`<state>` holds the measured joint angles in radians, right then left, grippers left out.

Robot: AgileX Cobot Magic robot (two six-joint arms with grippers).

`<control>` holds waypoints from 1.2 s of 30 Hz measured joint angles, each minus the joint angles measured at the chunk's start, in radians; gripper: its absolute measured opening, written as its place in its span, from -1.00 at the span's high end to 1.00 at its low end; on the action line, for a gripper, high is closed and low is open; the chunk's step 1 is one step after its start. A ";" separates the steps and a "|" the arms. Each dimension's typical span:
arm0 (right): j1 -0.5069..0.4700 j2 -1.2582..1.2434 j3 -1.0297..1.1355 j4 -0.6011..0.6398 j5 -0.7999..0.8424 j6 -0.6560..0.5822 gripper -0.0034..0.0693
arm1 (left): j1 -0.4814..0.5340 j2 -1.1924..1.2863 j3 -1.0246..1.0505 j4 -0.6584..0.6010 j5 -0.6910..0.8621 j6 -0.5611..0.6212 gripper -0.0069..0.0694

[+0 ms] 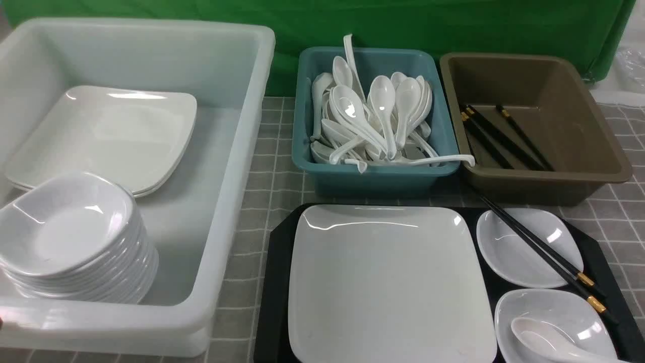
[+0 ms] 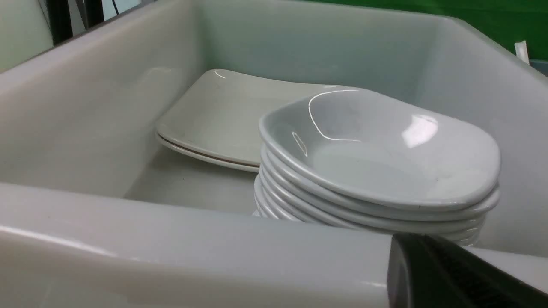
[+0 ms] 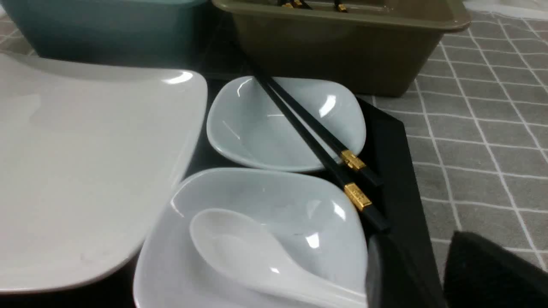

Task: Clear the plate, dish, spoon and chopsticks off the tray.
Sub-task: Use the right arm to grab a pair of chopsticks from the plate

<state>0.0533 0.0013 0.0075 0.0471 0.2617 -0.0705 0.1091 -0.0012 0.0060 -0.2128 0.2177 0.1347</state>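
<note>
Front view, glossy white square plate (image 1: 388,282)

Light is bright and even in all three views, falling mostly from overhead. In the front view the plate (image 1: 388,282) carries a thin white streak of glare along its far edge, and the piled spoons (image 1: 373,116) and stacked dishes (image 1: 70,227) show small hard glints. Shadows are soft and short — a dim band lies on the checked cloth (image 1: 272,171) in front of the teal bin (image 1: 373,181). In the left wrist view the near rim of the white tub (image 2: 171,248) is smeared and out of focus. The right wrist view is sharper, with bright spots on the two small dishes (image 3: 248,128) — its near corner blurs to black.
</note>
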 joint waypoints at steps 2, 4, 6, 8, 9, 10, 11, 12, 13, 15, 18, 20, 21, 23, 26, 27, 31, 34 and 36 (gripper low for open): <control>0.000 0.000 0.000 0.000 0.000 0.000 0.25 | 0.000 0.000 0.000 0.000 0.000 0.000 0.79; 0.000 0.000 0.000 0.000 0.000 0.000 0.25 | 0.000 0.000 0.000 0.000 0.000 0.000 0.79; 0.000 0.000 0.000 0.000 0.000 0.000 0.25 | 0.000 0.000 0.000 0.000 0.000 0.000 0.79; 0.000 0.000 0.000 0.000 0.000 0.000 0.25 | 0.000 0.000 0.000 0.000 0.000 0.000 0.79; 0.000 0.000 0.000 0.000 0.000 0.000 0.25 | 0.000 0.000 0.000 0.000 0.000 0.000 0.79; 0.000 0.000 0.000 0.000 0.000 0.000 0.25 | 0.000 0.000 0.000 0.000 0.000 0.000 0.79; 0.000 0.000 0.000 0.000 0.000 0.000 0.25 | 0.000 0.000 0.000 0.000 0.000 0.000 0.79; 0.000 0.000 0.000 0.000 0.000 0.000 0.25 | 0.000 0.000 0.000 0.000 0.000 0.003 0.79; 0.000 0.000 0.000 0.000 0.000 0.000 0.25 | 0.000 0.000 0.000 0.000 0.000 0.005 0.79; 0.000 0.000 0.000 0.000 0.000 0.000 0.25 | 0.000 0.000 0.000 0.000 0.000 0.010 0.79; 0.000 0.000 0.000 0.000 0.000 0.000 0.25 | 0.000 0.000 0.000 0.000 0.000 0.015 0.79; 0.000 0.000 0.000 0.000 0.000 0.000 0.25 | 0.000 0.000 0.000 0.000 0.000 0.015 0.79; 0.000 0.000 0.000 0.000 0.000 0.000 0.25 | 0.000 0.000 0.000 0.000 0.000 0.015 0.79; 0.000 0.000 0.000 0.000 0.000 0.000 0.25 | 0.000 0.000 0.000 0.000 0.000 0.015 0.79; 0.000 0.000 0.000 0.000 0.000 0.000 0.25 | 0.000 0.000 0.000 0.000 0.000 0.015 0.79; 0.000 0.000 0.000 0.000 0.000 0.000 0.25 | 0.000 0.000 0.000 0.000 0.000 0.015 0.79; 0.000 0.000 0.000 0.000 0.000 0.000 0.25 | 0.000 0.000 0.000 0.000 -0.003 0.015 0.79; 0.000 0.000 0.000 0.000 0.000 0.000 0.25 | 0.000 0.000 0.001 -0.026 -0.017 0.011 0.79; 0.000 0.000 0.000 0.000 0.000 0.000 0.25 | 0.000 0.000 0.001 -0.181 -0.072 -0.022 0.78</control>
<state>0.0533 0.0013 0.0075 0.0471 0.2617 -0.0705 0.1091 -0.0012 0.0070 -0.3934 0.1453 0.1124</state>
